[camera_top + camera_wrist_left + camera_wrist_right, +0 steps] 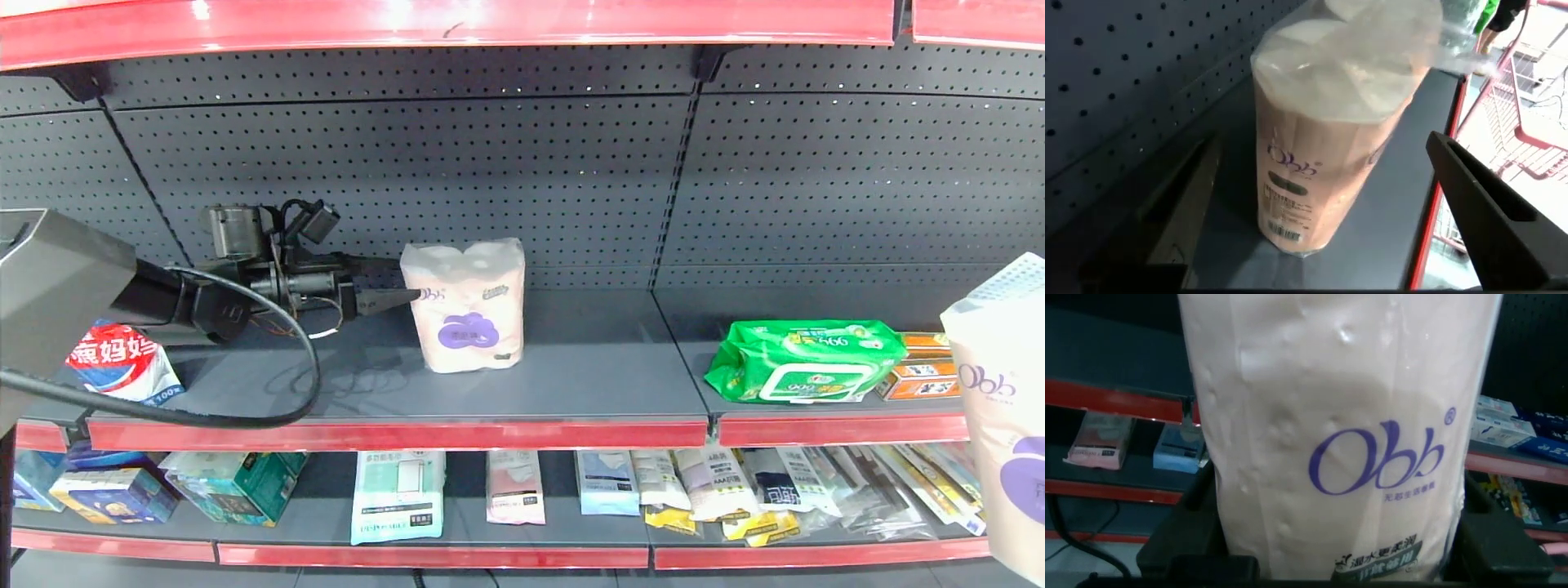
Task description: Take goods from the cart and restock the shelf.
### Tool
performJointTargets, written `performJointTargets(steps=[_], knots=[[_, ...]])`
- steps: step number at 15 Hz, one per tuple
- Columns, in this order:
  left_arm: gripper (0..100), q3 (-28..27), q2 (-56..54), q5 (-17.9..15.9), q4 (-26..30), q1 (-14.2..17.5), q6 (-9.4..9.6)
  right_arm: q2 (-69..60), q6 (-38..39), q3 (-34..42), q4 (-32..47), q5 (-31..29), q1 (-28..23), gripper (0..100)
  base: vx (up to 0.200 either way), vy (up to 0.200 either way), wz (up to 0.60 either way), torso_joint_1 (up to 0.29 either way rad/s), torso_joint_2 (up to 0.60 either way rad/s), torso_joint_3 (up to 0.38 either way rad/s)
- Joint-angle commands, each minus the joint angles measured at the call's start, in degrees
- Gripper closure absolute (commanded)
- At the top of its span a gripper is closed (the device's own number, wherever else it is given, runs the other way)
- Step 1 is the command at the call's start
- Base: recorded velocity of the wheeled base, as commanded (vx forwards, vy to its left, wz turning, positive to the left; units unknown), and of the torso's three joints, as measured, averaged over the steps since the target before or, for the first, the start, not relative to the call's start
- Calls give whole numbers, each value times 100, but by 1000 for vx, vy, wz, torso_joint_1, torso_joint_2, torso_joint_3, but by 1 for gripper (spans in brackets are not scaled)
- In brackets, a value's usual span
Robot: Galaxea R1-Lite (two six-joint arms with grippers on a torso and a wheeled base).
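So here's where I'm at. One roll pack (467, 304) (1323, 122) stands upright on the middle shelf (588, 376), towards the back, near the pegboard wall (490, 163). It's in the left bay, closer to that bay's right half. My left jaws are spread wide apart, level with the pack and coming in from its left side. In the left wrist view the pack sits between the two fingers (1490, 204) with a gap on each side, so nothing is clamped. From the head view one fingertip looks right at the pack's side; can't tell if it's actually touching.

My right jaws are clenched on a second roll pack (1000, 408) (1339, 433), same white wrap with the purple logo. I'm holding it upright out in front of the shelf's right bay, off at my far right, a dark finger (1200, 506) pressed to each side.

Other stuff on that shelf: a green wipes pack (804, 359) lying flat in the right bay, orange boxes (927, 367) stacked just beside it, and a red-and-white bag (122, 363) at the far left. The lower shelf (424, 555) has boxes and flat packets in a row. The red cart (1535, 106) shows beyond the shelf edge.
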Motion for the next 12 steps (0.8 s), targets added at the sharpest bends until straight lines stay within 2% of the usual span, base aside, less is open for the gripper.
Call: performJointTargets(steps=[1,3,5,7,11,12], knots=[[0,-80,199,-6,-25,-50,56,52,-12,0,0,-4,4,100,0,0,0,0,0,0],[0,-300,410,-24,-25,-50,144,60,-12,-9,0,-4,4,100,0,0,0,0,0,0],[0,-616,594,-217,-16,-50,144,52,-12,8,0,-74,4,100,0,0,0,0,0,0],[0,-845,744,-243,-16,-129,135,52,-12,8,0,-109,4,100,0,0,0,0,0,0],[0,-942,902,-235,-16,-296,135,60,-12,-53,8,-118,4,100,0,0,0,0,0,0],[0,-1135,999,-235,-16,-313,126,60,-12,-62,0,-118,4,100,0,0,0,0,0,0]])
